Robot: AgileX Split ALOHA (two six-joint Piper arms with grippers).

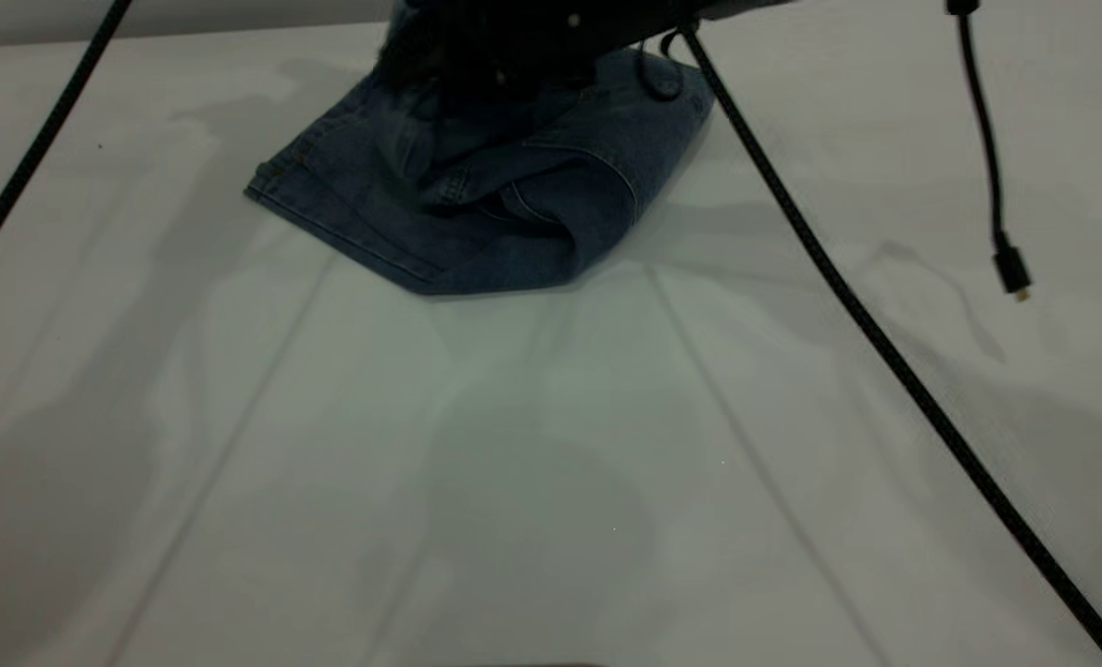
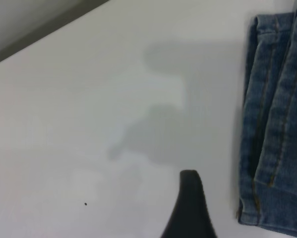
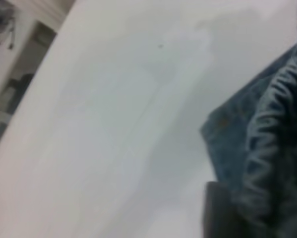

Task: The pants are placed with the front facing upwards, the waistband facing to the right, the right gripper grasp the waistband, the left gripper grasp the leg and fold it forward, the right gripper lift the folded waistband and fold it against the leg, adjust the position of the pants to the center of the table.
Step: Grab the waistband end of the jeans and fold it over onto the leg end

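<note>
1. Pants lie as a folded bundle on the white desk, at its far side, well short of the desk centre. Hem edge faces the left arm's side; a rolled fold faces the camera.
2. Right gripper sits over the far part of the pants, dark and bulky, blocking the top of the bundle. In the right wrist view the gathered waistband bunches up right against one black finger. Judged opening at the waistband; the second finger is not visible, so this is inference.
3. Step in hand, as judged: releasing the waistband onto the leg. Do it well by keeping the lift low, laying the band flat on the leg panel so edges line up, and releasing only once cloth rests on cloth.
4. Risk: the rolled fold nearest the camera looks loose and may spring open if dragged.
5. Left gripper: one finger tip seen above bare desk, just beside the pants' hem, holding nothing visible; cannot tell how far apart its fingers stand.
6. Remaining: slide the bundle toward the desk centre.
</note>
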